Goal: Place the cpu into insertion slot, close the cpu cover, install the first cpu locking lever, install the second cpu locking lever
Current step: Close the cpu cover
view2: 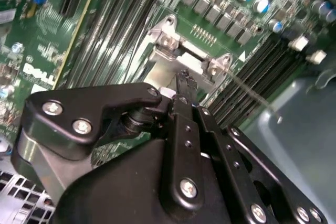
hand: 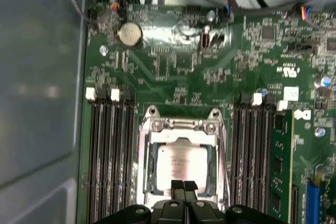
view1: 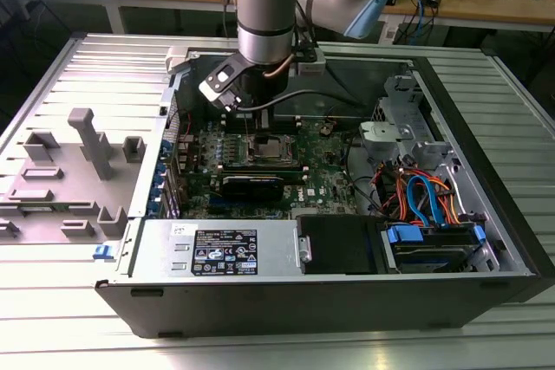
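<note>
The cpu [hand: 180, 162], a small silver-topped square, lies in the insertion slot [view1: 274, 150] on the green motherboard [hand: 173, 77]. The silvery cpu cover [hand: 147, 156] lies flat around it, and the chip shows through its window. My gripper [hand: 184, 186] hangs just over the slot's edge, fingers shut together with nothing between them. In the second wrist view the gripper [view2: 185, 78] tips sit right at the cover's hinged end [view2: 169, 40]. A thin metal lever rod [view2: 252, 93] runs out from the slot's corner over the memory slots. In the exterior view the gripper [view1: 259, 130] is low inside the case.
Long black memory slots [hand: 110, 156] flank the socket on both sides. A coin battery [hand: 129, 34] and cables lie beyond it. A power supply [view1: 221, 250] and a drive bay with blue and orange cables [view1: 425, 210] fill the case's near side. A grey fixture [view1: 87, 145] stands outside.
</note>
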Available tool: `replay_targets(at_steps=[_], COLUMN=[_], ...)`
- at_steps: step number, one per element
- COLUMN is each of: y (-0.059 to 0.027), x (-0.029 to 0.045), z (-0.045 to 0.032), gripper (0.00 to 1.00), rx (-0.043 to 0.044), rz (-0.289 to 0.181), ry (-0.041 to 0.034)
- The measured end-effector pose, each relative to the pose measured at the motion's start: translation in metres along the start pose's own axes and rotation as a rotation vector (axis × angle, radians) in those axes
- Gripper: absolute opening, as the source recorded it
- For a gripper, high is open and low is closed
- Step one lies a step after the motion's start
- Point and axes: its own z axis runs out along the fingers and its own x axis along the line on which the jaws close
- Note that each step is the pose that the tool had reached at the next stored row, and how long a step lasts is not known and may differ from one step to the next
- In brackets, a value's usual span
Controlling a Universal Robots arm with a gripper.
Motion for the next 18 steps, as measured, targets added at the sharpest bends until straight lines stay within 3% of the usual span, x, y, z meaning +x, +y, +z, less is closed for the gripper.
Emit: replay_targets(at_steps=[9,18], y=[-0.004,-0.0093], x=[0.0,0.0004], z=[0.0017,0.0132], gripper=[0.11,0.11], rx=[-0.0001,-0.0003], rz=[-0.005,-0.022], ry=[0.0,0.0001])
